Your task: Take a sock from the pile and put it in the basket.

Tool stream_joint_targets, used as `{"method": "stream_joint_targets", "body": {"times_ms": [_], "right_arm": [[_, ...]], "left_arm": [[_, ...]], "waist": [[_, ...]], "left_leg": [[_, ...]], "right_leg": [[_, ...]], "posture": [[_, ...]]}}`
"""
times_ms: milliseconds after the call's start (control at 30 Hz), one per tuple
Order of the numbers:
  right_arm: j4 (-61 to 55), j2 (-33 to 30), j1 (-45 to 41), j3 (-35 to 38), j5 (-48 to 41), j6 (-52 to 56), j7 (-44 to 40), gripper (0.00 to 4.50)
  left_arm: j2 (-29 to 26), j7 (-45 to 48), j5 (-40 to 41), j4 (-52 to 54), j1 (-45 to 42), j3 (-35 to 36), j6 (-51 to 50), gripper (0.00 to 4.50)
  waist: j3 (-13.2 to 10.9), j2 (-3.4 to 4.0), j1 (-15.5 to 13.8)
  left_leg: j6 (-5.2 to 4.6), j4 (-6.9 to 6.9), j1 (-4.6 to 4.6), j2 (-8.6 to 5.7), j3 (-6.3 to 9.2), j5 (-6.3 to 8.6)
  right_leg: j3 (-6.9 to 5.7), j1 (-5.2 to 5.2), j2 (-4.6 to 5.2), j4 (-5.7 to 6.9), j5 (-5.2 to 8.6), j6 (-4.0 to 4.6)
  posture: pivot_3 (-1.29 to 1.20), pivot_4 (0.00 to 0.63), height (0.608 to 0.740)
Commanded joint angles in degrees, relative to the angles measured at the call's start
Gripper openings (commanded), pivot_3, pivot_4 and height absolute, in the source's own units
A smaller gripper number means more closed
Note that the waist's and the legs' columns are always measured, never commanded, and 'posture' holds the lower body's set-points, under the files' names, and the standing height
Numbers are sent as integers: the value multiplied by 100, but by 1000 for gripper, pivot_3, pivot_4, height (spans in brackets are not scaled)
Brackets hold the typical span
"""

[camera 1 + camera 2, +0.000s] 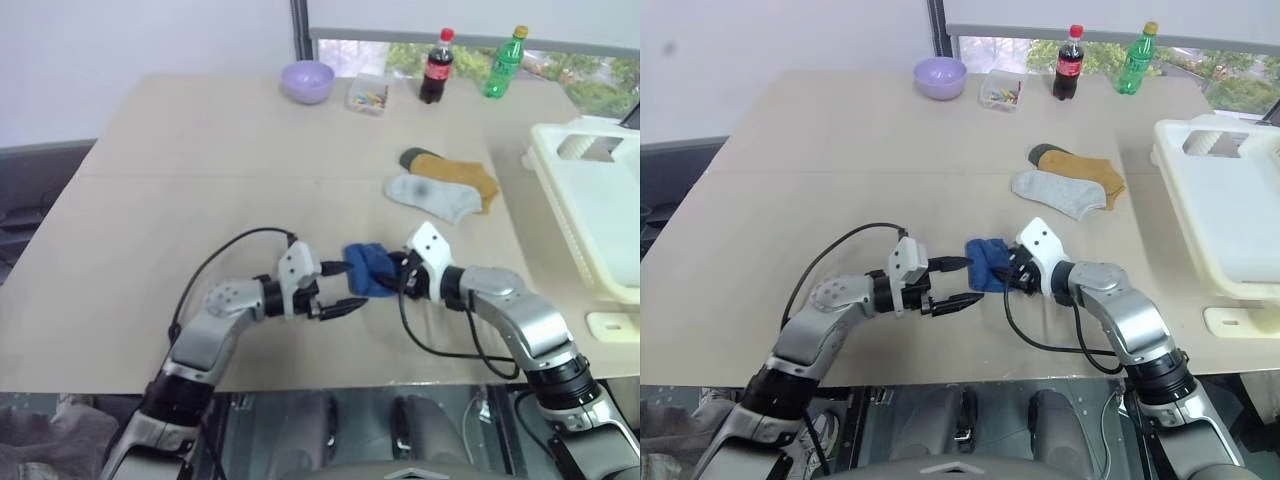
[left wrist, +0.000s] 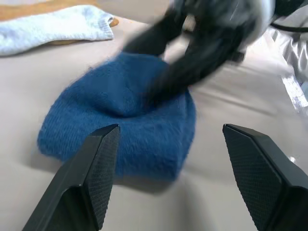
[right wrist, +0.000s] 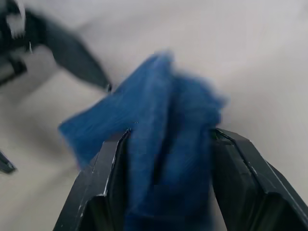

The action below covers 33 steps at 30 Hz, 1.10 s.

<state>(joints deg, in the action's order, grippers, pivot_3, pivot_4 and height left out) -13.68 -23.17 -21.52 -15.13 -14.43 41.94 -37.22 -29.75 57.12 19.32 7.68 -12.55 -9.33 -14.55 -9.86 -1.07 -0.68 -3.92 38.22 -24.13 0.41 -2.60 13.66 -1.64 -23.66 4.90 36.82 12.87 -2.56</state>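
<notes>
Resting between right gripper (image 3: 166, 139) fingers: sock (image 3: 159, 144)

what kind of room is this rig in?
Likely an office or lab staged for laundry sorting: a wide beige table by a window, with socks, a white laundry basket, and soda bottles at the far edge.

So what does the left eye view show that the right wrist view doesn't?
Left eye view alone: the basket at the table's right edge, the yellow sock and grey sock lying together, the lilac bowl, two bottles, and the whole left gripper with fingers apart, holding nothing.
Right wrist view alone: the right gripper up close, its fingers on either side of bunched blue fabric.
Both: the blue sock on the table.
</notes>
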Motion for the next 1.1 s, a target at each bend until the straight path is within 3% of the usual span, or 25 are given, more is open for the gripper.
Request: {"method": "stream_joint_targets", "body": {"times_ms": [33,100,133,167,200,267,533,700,900,967,1100], "right_arm": [[164,-196,-43,-198,135,122,-143,2514],[275,-288,-70,-317,242,47,-207,2514],[319,-324,-85,-389,328,5,-201,3050],[352,-322,-100,-418,392,-11,-147,3274],[373,-305,-116,-429,429,-9,-98,3943],[432,-251,-146,-426,479,81,8,4464],[566,-262,-130,-811,319,447,-439,4464],[761,-80,-190,-685,150,467,-554,3078],[905,12,-169,-538,48,436,-609,205],[894,101,-143,-305,-59,453,-510,29],[800,672,-226,1380,-1039,693,-17,29]], "left_arm": [[-178,-156,121,620,275,328,-44,3647],[-251,-213,159,814,438,418,-96,3647],[-291,-241,190,924,537,479,-125,3647],[-323,-273,214,1014,617,532,-151,3647],[-358,-290,239,1093,685,583,-172,3647],[-390,-319,259,1166,750,642,-197,3647],[-415,-365,255,1163,752,721,-188,3647],[-400,-359,276,1126,688,795,-135,3647],[-371,-381,353,1174,660,821,-155,3647],[-349,-386,390,1198,652,823,-143,3647],[-257,-442,575,1276,560,872,-212,3647]], "waist": [[1,0,2],[1,1,-10],[2,1,-4],[4,4,-3],[4,4,-3],[5,4,-2],[23,8,2],[39,8,26],[64,10,86],[68,7,98],[61,14,100]], "left_leg": [[0,0,0,0,1,0],[0,-1,0,0,7,1],[0,-1,1,0,13,1],[0,-1,2,0,15,1],[0,-1,3,0,14,1],[0,-1,4,0,14,1],[0,-2,14,0,8,1],[0,-5,16,0,8,1],[0,-6,24,1,7,1],[0,-6,26,1,7,1],[0,-6,25,2,8,1]], "right_leg": [[-1,0,0,-1,0,0],[-2,2,2,-1,0,0],[-4,1,2,-2,0,0],[-5,1,1,-2,0,0],[-4,2,2,-2,0,0],[-3,2,2,-2,0,0],[-9,8,0,-2,1,0],[-9,8,-3,-2,1,0],[-7,13,-4,-1,1,-1],[-7,14,-4,-1,1,0],[-4,14,-3,0,1,0]], "posture": [[0,150,740],[0,150,740],[0,150,740],[0,150,740],[0,150,740],[0,150,740],[0,150,740],[0,150,740],[0,150,740],[0,150,740],[0,150,740]]}}
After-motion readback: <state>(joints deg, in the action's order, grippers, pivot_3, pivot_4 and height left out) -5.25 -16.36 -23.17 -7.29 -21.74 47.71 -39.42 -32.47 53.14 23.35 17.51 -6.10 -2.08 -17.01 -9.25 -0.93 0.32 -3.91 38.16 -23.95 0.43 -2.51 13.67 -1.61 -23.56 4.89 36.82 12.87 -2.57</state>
